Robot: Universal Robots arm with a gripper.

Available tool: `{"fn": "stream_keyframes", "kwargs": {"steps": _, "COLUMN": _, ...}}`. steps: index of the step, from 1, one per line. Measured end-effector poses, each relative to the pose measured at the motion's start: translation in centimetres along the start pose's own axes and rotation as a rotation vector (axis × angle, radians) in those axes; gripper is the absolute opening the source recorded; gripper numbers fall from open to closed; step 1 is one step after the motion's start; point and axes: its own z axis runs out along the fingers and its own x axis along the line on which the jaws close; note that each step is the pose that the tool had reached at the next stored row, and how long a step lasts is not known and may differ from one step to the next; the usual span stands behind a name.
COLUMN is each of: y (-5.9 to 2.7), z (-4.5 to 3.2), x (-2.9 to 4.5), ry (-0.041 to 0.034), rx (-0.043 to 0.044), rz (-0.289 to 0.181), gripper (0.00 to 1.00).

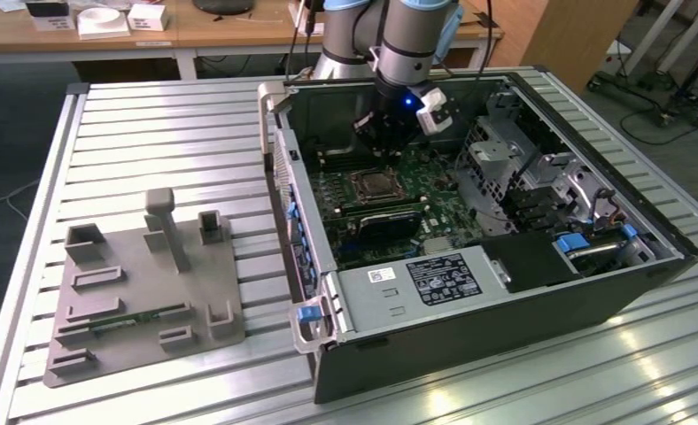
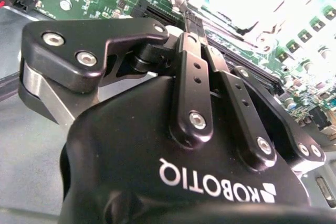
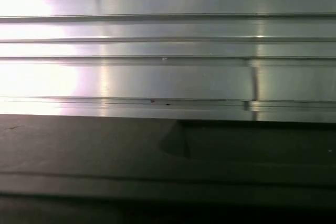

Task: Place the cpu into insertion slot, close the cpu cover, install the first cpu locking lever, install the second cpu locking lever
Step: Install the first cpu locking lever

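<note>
The insertion slot (image 1: 376,185), its silvery frame visible on the green motherboard (image 1: 426,208), lies mid-case, nearer than the gripper (image 1: 376,135). The gripper hangs just beyond it inside the open computer case (image 1: 632,292); its jaws are pressed together. Risk: a misaligned descent could strike the socket frame or neighbouring board components.

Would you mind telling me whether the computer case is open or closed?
Open: the computer case lies with its side panel off, exposing the green motherboard.
</note>
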Motion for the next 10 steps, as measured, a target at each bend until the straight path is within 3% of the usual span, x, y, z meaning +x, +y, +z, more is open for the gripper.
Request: {"fn": "stream_keyframes", "kwargs": {"steps": 10, "y": 0.01, "z": 0.04, "x": -0.01, "ry": -0.0010, "rx": -0.0001, "rz": 0.000, "gripper": 0.10}}
